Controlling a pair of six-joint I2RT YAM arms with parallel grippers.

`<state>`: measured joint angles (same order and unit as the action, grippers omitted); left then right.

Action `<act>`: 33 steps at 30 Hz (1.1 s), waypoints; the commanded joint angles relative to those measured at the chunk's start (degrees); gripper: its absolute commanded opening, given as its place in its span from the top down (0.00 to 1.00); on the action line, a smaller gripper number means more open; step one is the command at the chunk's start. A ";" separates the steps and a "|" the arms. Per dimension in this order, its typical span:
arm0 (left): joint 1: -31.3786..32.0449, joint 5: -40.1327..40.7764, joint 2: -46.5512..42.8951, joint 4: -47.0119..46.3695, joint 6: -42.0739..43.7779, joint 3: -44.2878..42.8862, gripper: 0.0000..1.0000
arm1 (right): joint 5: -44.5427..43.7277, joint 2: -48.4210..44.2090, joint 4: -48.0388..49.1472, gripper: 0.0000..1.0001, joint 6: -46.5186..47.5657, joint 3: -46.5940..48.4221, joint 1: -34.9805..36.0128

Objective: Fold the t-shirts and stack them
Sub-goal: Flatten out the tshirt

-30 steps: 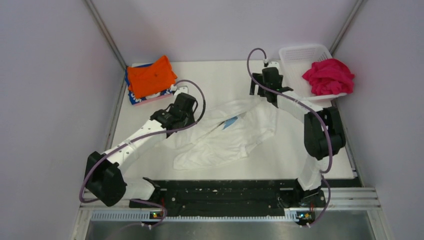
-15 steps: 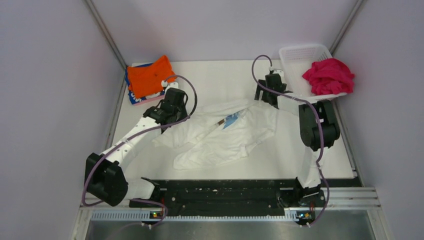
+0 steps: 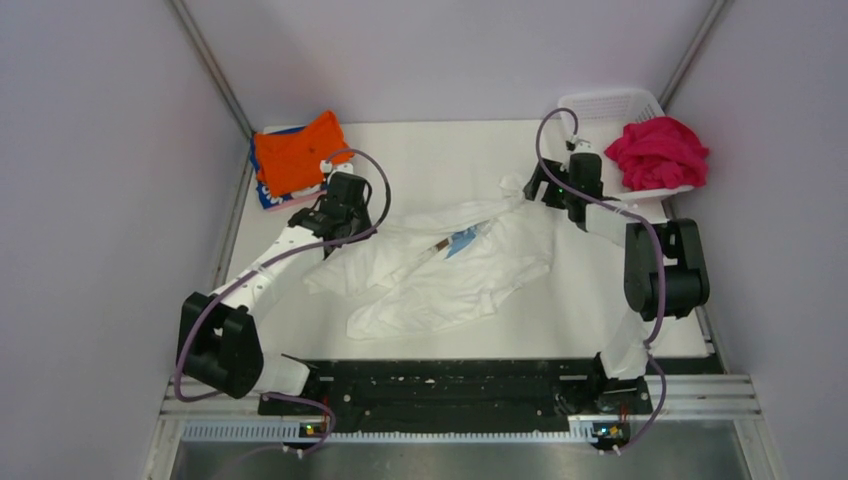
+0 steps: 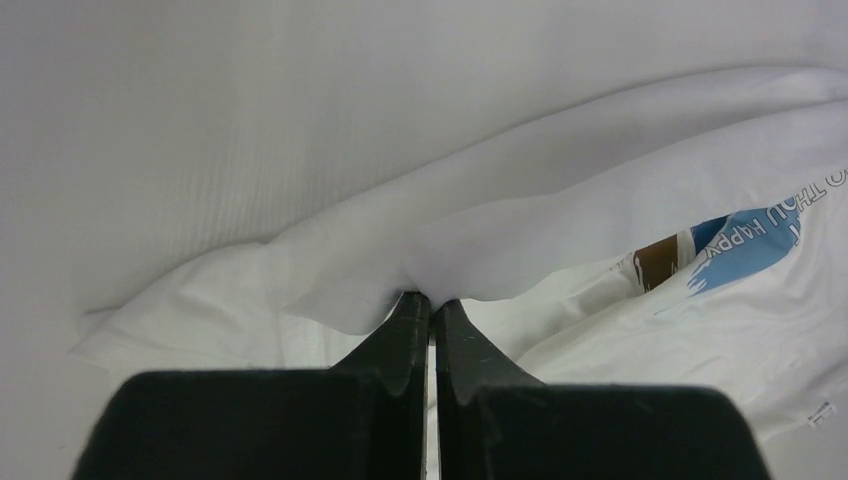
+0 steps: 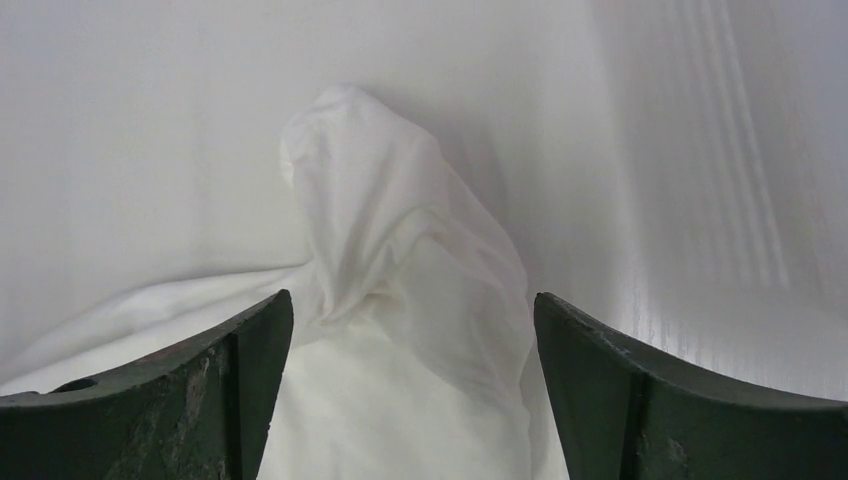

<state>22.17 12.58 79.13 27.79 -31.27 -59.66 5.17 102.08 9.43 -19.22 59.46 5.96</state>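
One fold of white tee (image 4: 560, 190) pinched in left claw (image 4: 432, 302)

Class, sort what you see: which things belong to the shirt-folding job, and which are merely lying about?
Job: white printed t-shirt, orange t-shirt, blue-patterned t-shirt beneath it, magenta-pink t-shirt.
Lying about: white mesh basket.

We see a white t-shirt (image 3: 455, 275), blue-brown print, crumpled at centre; a folded orange t-shirt (image 3: 297, 155) atop a blue-patterned t-shirt (image 3: 265, 193) far left; a magenta t-shirt (image 3: 657, 152) bunched far right.
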 commanded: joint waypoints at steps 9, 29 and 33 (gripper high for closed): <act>-1.87 -0.77 -0.12 -3.28 0.53 -2.05 1.00 | -3.53 0.37 -4.03 0.23 2.35 -0.86 -0.57; -3.54 8.03 -9.36 -3.58 2.37 -7.25 1.00 | 0.74 -10.50 -8.35 1.00 2.83 5.66 -0.41; -3.63 11.64 -17.37 -6.97 5.17 -8.54 1.00 | 3.33 -21.70 -11.78 1.00 4.59 8.65 -0.18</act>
<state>19.00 18.06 70.78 26.30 -29.39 -64.20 6.42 94.02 -2.76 -17.37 61.28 5.74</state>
